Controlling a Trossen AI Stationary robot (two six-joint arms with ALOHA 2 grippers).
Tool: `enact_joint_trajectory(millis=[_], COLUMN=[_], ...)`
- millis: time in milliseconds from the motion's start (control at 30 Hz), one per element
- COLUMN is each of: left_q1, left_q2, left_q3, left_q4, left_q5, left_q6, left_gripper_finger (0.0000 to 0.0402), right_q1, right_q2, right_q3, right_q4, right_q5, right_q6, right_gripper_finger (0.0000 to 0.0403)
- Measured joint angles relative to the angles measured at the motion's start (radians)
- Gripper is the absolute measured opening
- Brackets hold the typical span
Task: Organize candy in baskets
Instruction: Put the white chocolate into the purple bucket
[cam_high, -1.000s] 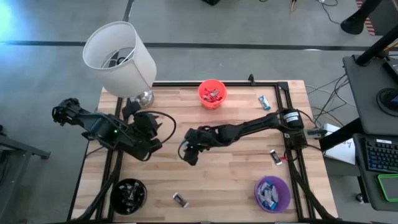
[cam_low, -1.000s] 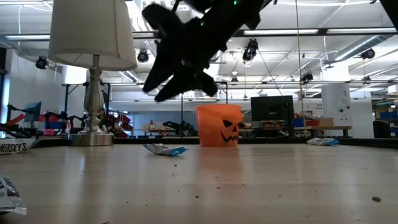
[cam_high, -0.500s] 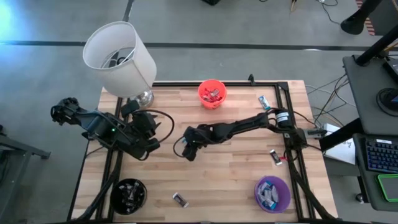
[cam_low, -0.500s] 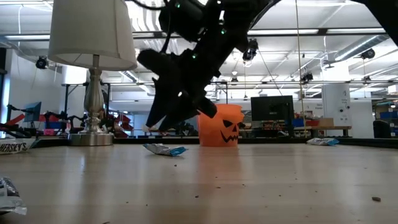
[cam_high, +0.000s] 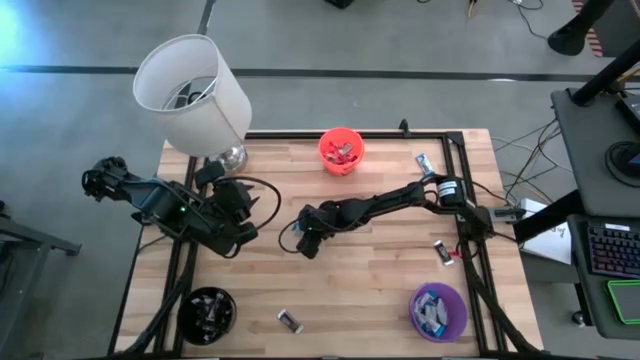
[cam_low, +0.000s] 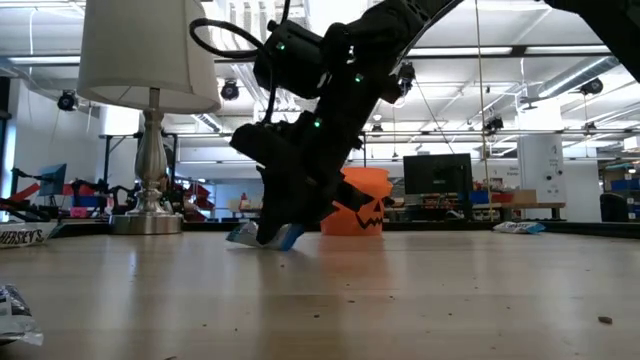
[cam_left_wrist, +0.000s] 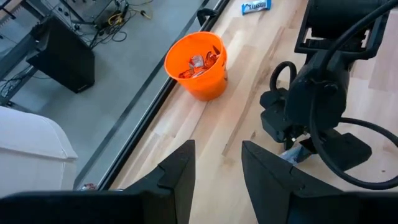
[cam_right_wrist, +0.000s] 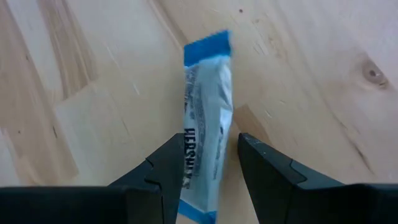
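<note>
Right gripper (cam_high: 304, 243) has dropped from up in the air down to the desk (cam_high: 380, 280) near its middle, now straddling a silver-white candy with blue ends (cam_right_wrist: 205, 149). Right wrist view: the two fingers stand apart, one on each side of the wrapper, close to its edges, candy lying flat on the wood between them; cannot tell whether they touch it yet. Low view shows the gripper tips down at the desk surface right at that candy (cam_low: 262, 237), arm slanting up and to the right.

Left gripper (cam_high: 240, 215) hasn't moved, parked over the left part of the desk near the lamp base (cam_high: 228, 157), fingers apart, nothing between them. Left wrist view looks across at the right arm and the orange bucket (cam_left_wrist: 196, 65).

Orange bucket sits at the far edge of the desk, centre, with red-wrapped candies inside. Purple bucket (cam_high: 438, 310) at the near right corner, holding several light wrappers. Black bucket (cam_high: 207, 312) at the near left corner, with dark wrappers in it.

Loose candy on the desk: a blue one (cam_high: 426, 163) at the far right near the frame rail, one (cam_high: 442, 253) at the right edge above the purple bucket, a dark one (cam_high: 290, 320) at the near edge between the black and purple buckets. Low view also shows a wrapper (cam_low: 18, 307) at the near left and another (cam_low: 518, 227) far right.

White lampshade (cam_high: 192, 93) stands at the far left corner.
</note>
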Motion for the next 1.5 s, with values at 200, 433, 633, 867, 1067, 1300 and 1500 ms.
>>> enact_joint_trajectory(millis=[200, 433, 633, 867, 1067, 1300, 1500], left_q1=[0.001, 0.002, 0.002, 0.002, 0.002, 0.002, 0.002], left_q2=[0.0, 0.0, 0.0, 0.0, 0.0, 0.0, 0.0], left_q3=[0.0, 0.0, 0.0, -0.001, -0.001, -0.001, -0.001], left_q4=[0.0, 0.0, 0.0, -0.003, -0.005, -0.006, -0.007], left_q5=[0.0, 0.0, 0.0, 0.0, 0.0, 0.0, 0.0], left_q6=[0.0, 0.0, 0.0, 0.0, 0.009, 0.017, 0.019], left_gripper_finger=[0.0113, 0.0113, 0.0113, 0.0113, 0.0113, 0.0113, 0.0113], right_q1=[-0.001, -0.004, -0.004, -0.003, -0.003, -0.003, 0.024], right_q2=[0.018, 0.017, 0.011, -0.031, -0.105, -0.164, -0.227], right_q3=[0.002, 0.002, 0.003, 0.017, 0.04, 0.043, 0.043], right_q4=[-0.002, -0.005, 0.001, -0.097, -0.164, -0.22, -0.381], right_q5=[-0.019, -0.03, -0.07, -0.128, -0.12, -0.111, -0.101], right_q6=[0.0, 0.001, 0.003, 0.008, 0.006, 0.007, 0.006], right_gripper_finger=[0.0137, 0.0069, 0.0042, 0.0038, 0.0037, 0.002, 0.0012])
